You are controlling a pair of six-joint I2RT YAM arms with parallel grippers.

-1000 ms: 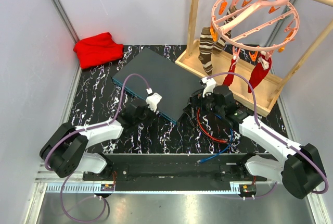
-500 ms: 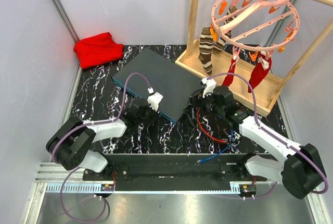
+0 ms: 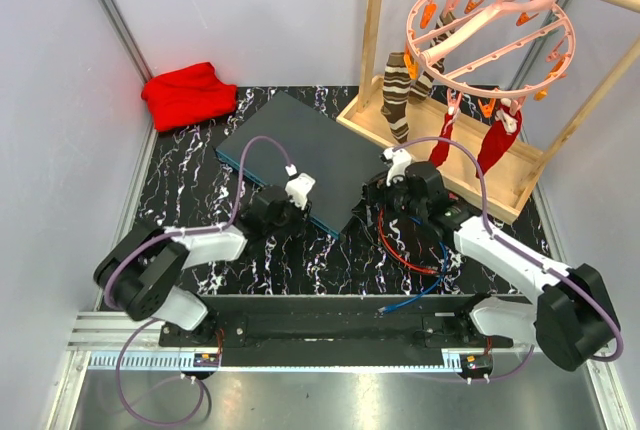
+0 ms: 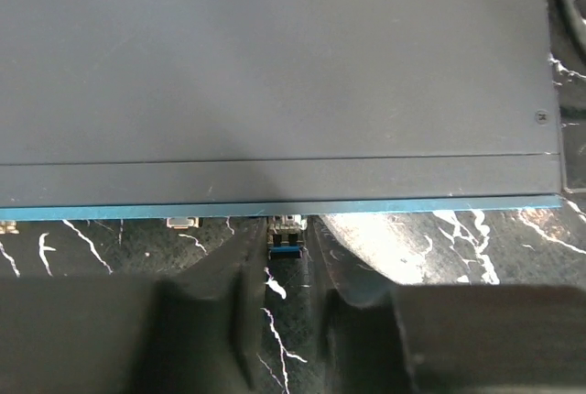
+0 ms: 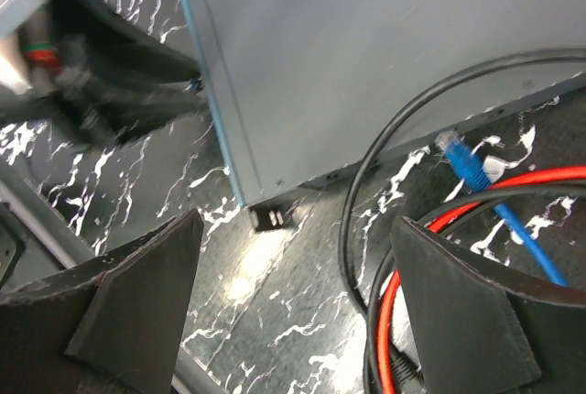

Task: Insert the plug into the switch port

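The switch (image 3: 300,145) is a flat dark grey box with a teal front edge (image 4: 275,209), lying on the black marble table. A small clear plug with a blue boot (image 4: 285,240) sits against that edge, its nose in a port. My left gripper (image 4: 285,270) is pushed up to the front edge (image 3: 290,212). Its dark fingers (image 4: 240,284) flank the plug with a thin gap on each side. My right gripper (image 5: 293,302) hangs wide open over the table by the switch's near right corner (image 3: 385,195), holding nothing.
Coiled red and black cables (image 3: 410,245) lie under the right arm, with a blue cable (image 5: 467,167) beside the switch's side. A wooden rack base (image 3: 440,165) with a pink sock hanger (image 3: 490,35) stands at the back right. A red cloth (image 3: 188,93) lies at the back left.
My left gripper has pushed forward to the switch's front edge and its jaws have eased apart. The right arm has barely shifted.
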